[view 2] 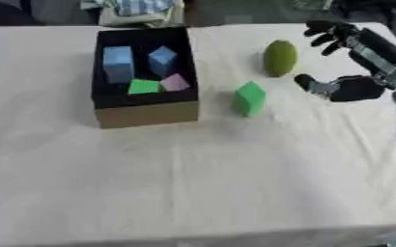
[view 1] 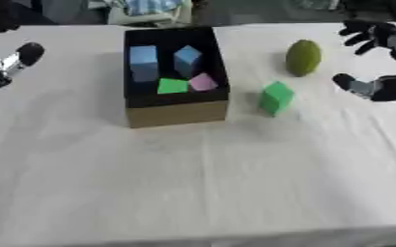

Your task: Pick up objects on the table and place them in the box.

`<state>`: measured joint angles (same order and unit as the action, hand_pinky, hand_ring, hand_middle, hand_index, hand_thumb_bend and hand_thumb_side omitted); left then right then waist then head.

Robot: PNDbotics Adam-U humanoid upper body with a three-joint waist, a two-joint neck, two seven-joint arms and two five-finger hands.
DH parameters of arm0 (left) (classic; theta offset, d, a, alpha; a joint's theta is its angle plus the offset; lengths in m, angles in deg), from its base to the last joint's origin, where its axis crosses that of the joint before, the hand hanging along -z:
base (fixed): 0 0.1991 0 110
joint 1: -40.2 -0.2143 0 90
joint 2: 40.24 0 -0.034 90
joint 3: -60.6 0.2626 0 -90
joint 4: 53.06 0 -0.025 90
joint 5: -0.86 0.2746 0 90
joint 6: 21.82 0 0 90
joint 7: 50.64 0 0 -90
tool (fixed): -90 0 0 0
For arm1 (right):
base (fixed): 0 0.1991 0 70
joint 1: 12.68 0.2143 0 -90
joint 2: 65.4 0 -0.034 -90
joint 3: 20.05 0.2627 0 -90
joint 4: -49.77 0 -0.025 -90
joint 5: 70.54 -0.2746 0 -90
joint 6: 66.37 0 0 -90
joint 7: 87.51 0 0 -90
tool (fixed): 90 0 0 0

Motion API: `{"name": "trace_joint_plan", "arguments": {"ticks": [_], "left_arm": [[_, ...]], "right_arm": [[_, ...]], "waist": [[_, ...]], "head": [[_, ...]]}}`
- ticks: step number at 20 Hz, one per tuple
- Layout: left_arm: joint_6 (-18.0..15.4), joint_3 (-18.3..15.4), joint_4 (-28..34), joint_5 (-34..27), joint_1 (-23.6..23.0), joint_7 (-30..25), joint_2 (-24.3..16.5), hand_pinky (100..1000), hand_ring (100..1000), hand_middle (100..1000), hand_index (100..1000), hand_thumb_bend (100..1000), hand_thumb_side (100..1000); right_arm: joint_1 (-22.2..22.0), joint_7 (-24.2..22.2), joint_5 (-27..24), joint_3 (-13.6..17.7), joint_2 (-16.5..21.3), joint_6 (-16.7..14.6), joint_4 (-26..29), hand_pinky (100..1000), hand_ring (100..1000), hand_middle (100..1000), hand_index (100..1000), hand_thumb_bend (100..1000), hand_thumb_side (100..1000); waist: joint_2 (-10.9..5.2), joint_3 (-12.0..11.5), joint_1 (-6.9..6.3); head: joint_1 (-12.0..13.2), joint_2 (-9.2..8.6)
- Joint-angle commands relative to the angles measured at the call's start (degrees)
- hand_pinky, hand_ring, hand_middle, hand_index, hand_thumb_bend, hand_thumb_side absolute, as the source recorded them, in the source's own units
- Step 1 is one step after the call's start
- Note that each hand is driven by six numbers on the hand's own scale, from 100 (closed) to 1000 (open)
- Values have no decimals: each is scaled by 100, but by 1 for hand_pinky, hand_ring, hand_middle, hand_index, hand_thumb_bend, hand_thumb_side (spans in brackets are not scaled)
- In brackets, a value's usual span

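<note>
White cloth covers the worktop, with the box (black inside, tan outer wall) as the reference item. Inside the box: two blue blocks standing side by side toward its far end, one green block and one pink block lying toward its near wall. Right of the box, on the cloth: green cube, just beside the box's near right corner but apart from it; olive-green round fruit, farther right and farther back, clear of the cube. Right hand, right of the fruit, fingers spread apart and holding nothing, not touching the fruit. Left hand, well left of the box at the view's edge; finger state cannot be told.
</note>
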<state>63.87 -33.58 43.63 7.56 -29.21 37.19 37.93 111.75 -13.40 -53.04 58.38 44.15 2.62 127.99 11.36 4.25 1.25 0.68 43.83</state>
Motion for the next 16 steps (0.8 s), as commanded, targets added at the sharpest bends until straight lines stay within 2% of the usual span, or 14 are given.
{"name": "trace_joint_plan", "arguments": {"ticks": [1, 6, 16], "left_arm": [[31, -95, 133, -50, -38, -1, 17, 822, 712, 697, 830, 724, 568], [73, -127, 128, -65, -159, -21, 147, 821, 709, 693, 830, 723, 563], [107, -95, 100, -42, -207, -175, 243, 822, 708, 692, 832, 718, 579]], "right_arm": [[267, -184, -38, -84, 146, -27, -201, 711, 816, 867, 1000, 374, 514], [779, -558, 174, -191, -146, -126, -756, 717, 818, 871, 1000, 387, 520], [1256, -841, 843, -288, -705, -468, -1263, 726, 820, 875, 1000, 392, 511]], "waist": [[-125, -43, 87], [-113, -82, 90], [-94, -106, 72]], "head": [[-64, 28], [-103, 28], [-145, 28]]}}
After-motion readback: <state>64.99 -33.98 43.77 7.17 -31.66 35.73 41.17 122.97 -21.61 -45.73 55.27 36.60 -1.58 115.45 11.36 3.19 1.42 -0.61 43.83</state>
